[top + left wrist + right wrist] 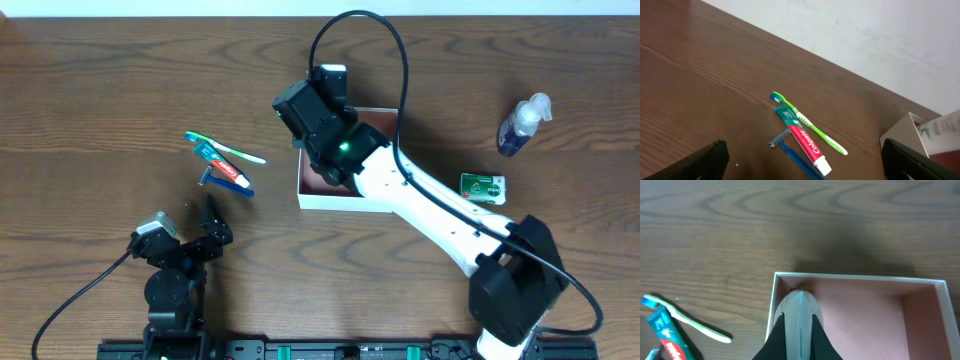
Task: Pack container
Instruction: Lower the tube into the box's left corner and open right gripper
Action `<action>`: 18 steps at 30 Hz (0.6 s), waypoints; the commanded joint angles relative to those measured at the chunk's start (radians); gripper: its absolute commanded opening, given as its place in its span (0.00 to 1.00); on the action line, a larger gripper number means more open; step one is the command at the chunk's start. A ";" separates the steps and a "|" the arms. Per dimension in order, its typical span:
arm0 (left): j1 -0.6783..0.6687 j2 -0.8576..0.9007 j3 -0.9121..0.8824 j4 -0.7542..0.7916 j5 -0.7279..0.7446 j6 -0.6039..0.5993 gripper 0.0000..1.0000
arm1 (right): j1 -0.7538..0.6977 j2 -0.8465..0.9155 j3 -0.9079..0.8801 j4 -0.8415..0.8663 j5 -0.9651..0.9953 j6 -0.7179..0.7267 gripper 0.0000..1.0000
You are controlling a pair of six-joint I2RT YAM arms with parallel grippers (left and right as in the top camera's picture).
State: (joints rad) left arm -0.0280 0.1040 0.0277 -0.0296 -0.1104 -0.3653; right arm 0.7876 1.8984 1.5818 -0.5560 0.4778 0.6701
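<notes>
Clenched in my right tool [799,336], the white tube [799,307] hangs over the far-left corner of the container [860,278] mid-tabletop [100,80], so I'd lower it below the walls and lay it flat before releasing, left tool [212,222] parked wide open near-left.

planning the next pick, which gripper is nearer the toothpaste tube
Left. The left gripper sits open just short of the toothpaste tube, on the robot's side; the right gripper is farther off, over the container, shut on a white tube.
</notes>
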 commanded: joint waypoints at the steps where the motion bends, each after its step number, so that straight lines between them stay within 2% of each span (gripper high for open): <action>1: 0.003 0.000 -0.024 -0.032 -0.005 0.010 0.98 | -0.006 0.006 0.023 0.014 0.046 0.016 0.01; 4: 0.003 0.000 -0.024 -0.032 -0.005 0.010 0.98 | -0.006 0.006 0.023 0.017 0.047 0.016 0.02; 6: 0.003 0.000 -0.024 -0.032 -0.005 0.010 0.98 | -0.008 0.006 0.023 0.019 0.047 0.016 0.14; 7: 0.003 0.000 -0.024 -0.032 -0.005 0.010 0.98 | -0.010 0.006 0.023 0.019 0.047 0.016 0.22; 8: 0.003 0.000 -0.024 -0.032 -0.005 0.010 0.98 | -0.011 0.007 0.023 0.019 0.048 0.016 0.35; 10: 0.003 0.000 -0.024 -0.032 -0.005 0.010 0.98 | -0.013 0.007 0.023 0.019 0.050 0.012 0.49; 14: 0.003 0.000 -0.024 -0.032 -0.005 0.010 0.98 | -0.019 0.006 0.023 0.018 0.049 0.009 0.64; 18: 0.003 0.000 -0.024 -0.032 -0.005 0.010 0.98 | -0.026 0.006 0.023 0.021 0.050 -0.002 0.73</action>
State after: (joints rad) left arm -0.0280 0.1040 0.0277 -0.0296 -0.1101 -0.3653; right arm 0.7727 1.9198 1.5841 -0.5369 0.4992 0.6727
